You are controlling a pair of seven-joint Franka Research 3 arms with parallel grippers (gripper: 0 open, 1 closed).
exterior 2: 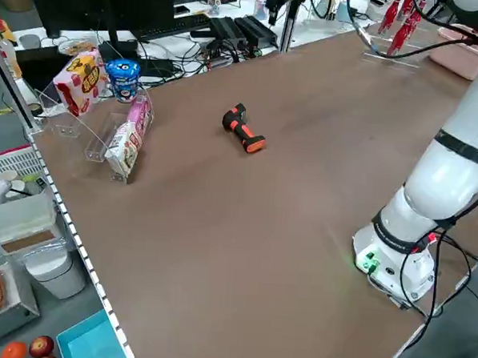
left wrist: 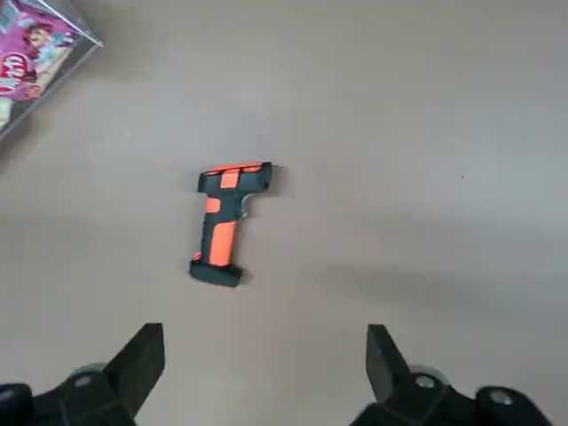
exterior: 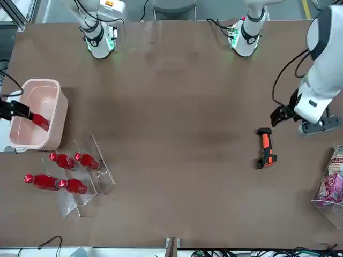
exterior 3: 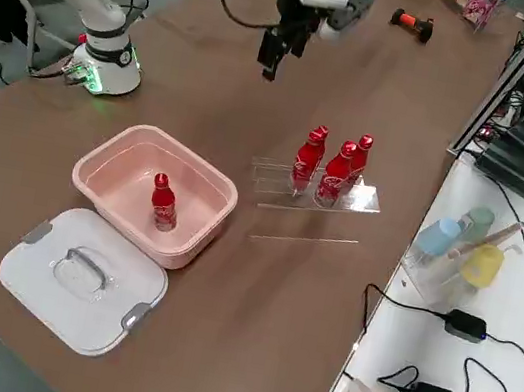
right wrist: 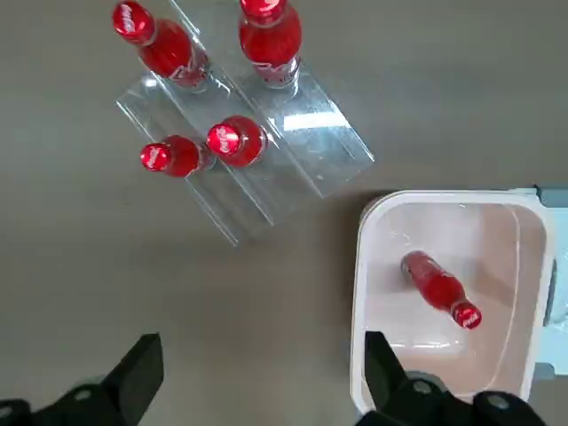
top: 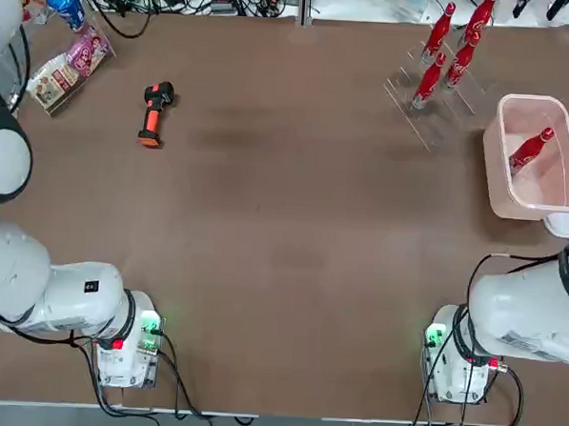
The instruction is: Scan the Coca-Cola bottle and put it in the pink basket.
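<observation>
Slim glossy Coca-Cola bottle (right wrist: 441,288) inside smooth plastic pink basket (right wrist: 448,293); left jaws (left wrist: 266,368), right jaws (right wrist: 264,373) released.

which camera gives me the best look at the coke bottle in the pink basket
The right wrist view: the slim red bottle lies whole, cap to base. Top and right side views also show it, smaller; the front view hides part behind the gripper; left side and left wrist views miss it.

Brown surface (top: 293,223), smooth matte top. Pink basket (top: 544,174) sitting toward right edge, white lid (exterior 3: 84,282) lying flat right beside it, on right-edge side. Clear acrylic rack (exterior 3: 363,200) near far right corner. Orange-and-black scanner (top: 154,114) lying left of middle, toward far edge. Clear holder (exterior: 335,214) by far left corner, nice spread tbh.
</observation>
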